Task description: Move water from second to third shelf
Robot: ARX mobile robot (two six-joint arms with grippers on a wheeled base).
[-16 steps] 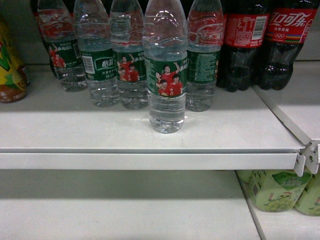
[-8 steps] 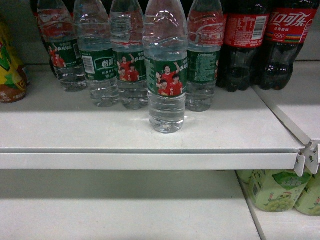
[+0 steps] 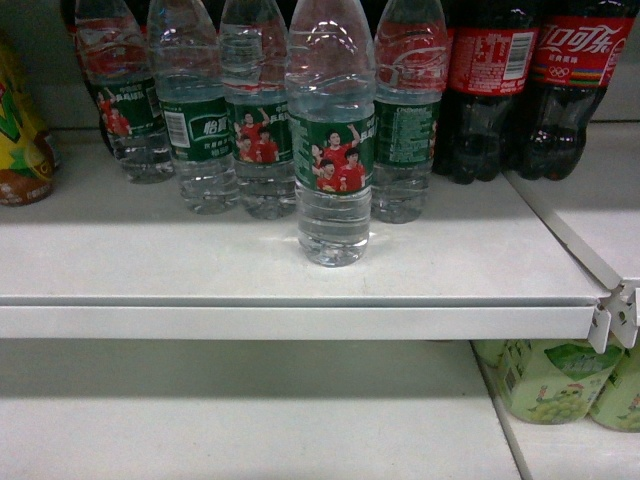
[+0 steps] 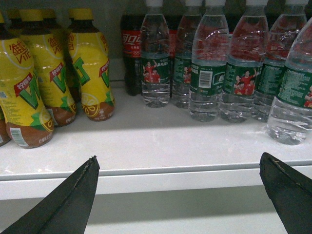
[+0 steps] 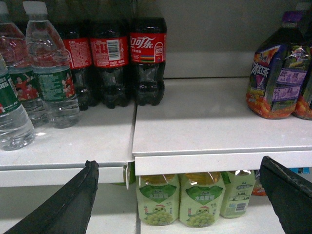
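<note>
on the upper white shelf [image 3: 300,300]: one water bottle [image 3: 331,140] upright, out in front of a row of like bottles [image 3: 230,120], near the front edge, touching none of them as far as can be told. right of the row, dark cola bottles [image 3: 530,90] with red labels. far left, yellow drink bottles [image 4: 48,83]. on the shelf below, pale green cartons [image 5: 180,200]. purple-labelled bottles [image 5: 280,68] far right in the right wrist view. left gripper [image 4: 180,190] spread wide, nothing between its dark fingers [image 4: 73,200], low before the shelf edge. right gripper [image 5: 180,195] likewise splayed and bare, fingers [image 5: 68,204] at the frame's bottom corners.
</note>
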